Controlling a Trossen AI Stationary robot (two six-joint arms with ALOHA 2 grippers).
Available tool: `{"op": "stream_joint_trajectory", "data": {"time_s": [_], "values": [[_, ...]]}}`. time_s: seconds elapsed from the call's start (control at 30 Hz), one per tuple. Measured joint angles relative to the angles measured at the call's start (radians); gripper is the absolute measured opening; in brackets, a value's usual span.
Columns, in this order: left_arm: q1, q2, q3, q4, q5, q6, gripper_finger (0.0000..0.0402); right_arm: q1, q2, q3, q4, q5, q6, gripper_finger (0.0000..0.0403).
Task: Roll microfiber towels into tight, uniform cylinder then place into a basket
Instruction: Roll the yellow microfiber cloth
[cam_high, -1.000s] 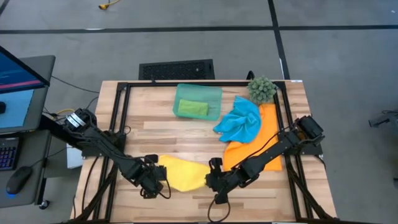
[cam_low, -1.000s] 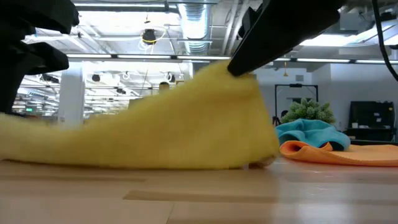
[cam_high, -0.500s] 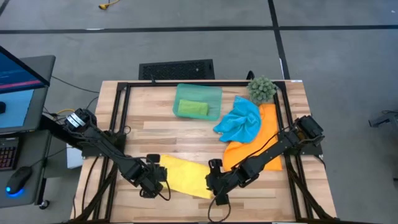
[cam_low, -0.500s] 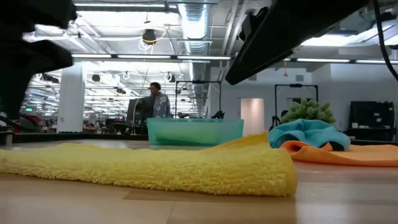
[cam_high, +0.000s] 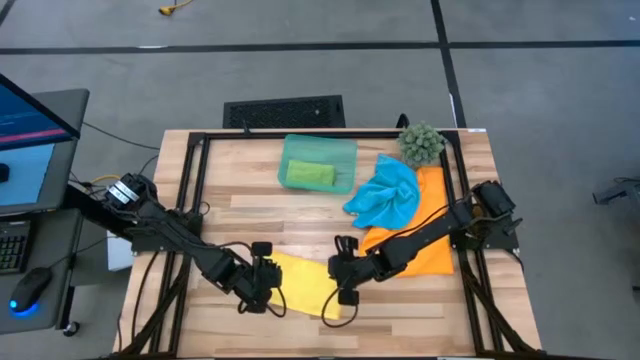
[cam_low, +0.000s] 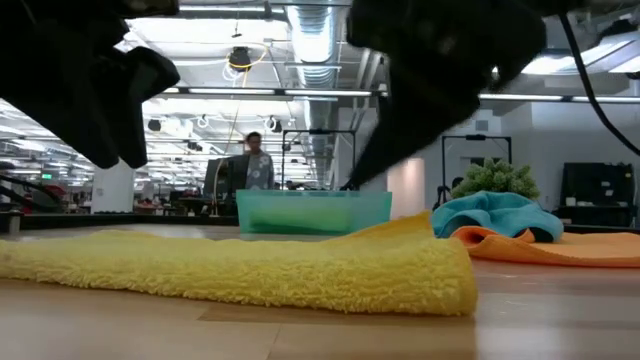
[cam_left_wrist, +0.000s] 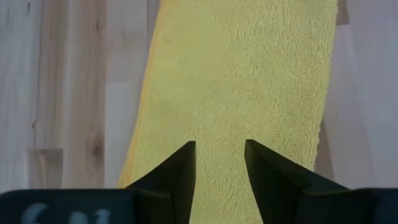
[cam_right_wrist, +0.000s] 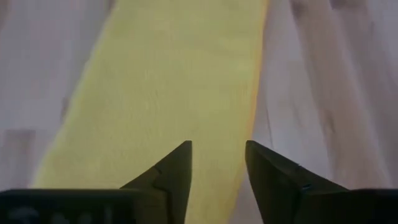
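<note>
The yellow towel (cam_high: 303, 286) now lies flat as a folded strip at the lower centre of the bench (cam_high: 250, 215), no longer lifted. The left gripper (cam_high: 262, 286) and right gripper (cam_high: 342, 275) have closed in over its 2 ends, jaws parted, holding nothing. Rolling looks ready to begin.

The wooden table (cam_high: 250, 215) I'm working at is sitting inside a black metal frame (cam_high: 196, 180). A spiky green plant ball (cam_high: 421, 144) is sitting at the far right corner. Off to my left a monitor (cam_high: 25, 120) is glowing, mouse (cam_high: 30, 290) beside it. Someone (cam_low: 252, 165) is standing way back in the room.
</note>
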Motion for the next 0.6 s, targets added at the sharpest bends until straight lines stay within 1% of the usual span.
{"op": "stream_joint_trajectory", "data": {"time_s": [0.1, 0.17, 0.27, 0.33, 0.53, 0.6], "values": [[0.0, 0.0, -0.001, 0.001, 0.0, 0.0, 0.0119, 0.004, 0.001, -0.03, 0.049, -0.003, 0.013, 0.014], [0.0, 0.0, -0.022, 0.036, 0.002, 0.0, 0.0111, 0.004, 0.0, -0.045, 0.104, -0.003, 0.007, 0.0123], [0.0, 0.0, -0.074, 0.122, 0.025, 0.013, 0.0095, 0.004, 0.0, -0.055, 0.138, -0.006, -0.01, 0.0098], [0.0, 0.0, -0.109, 0.183, 0.037, 0.015, 0.0082, 0.003, 0.0, -0.054, 0.142, -0.017, -0.012, 0.008], [-0.005, 0.001, -0.159, 0.209, 0.039, -0.044, 0.0031, 0.001, 0.0, -0.055, 0.14, -0.052, -0.04, 0.0014], [-0.005, 0.001, -0.17, 0.206, 0.051, -0.072, 0.0014, -0.002, 0.0, -0.055, 0.142, -0.064, -0.04, 0.0008]]}}
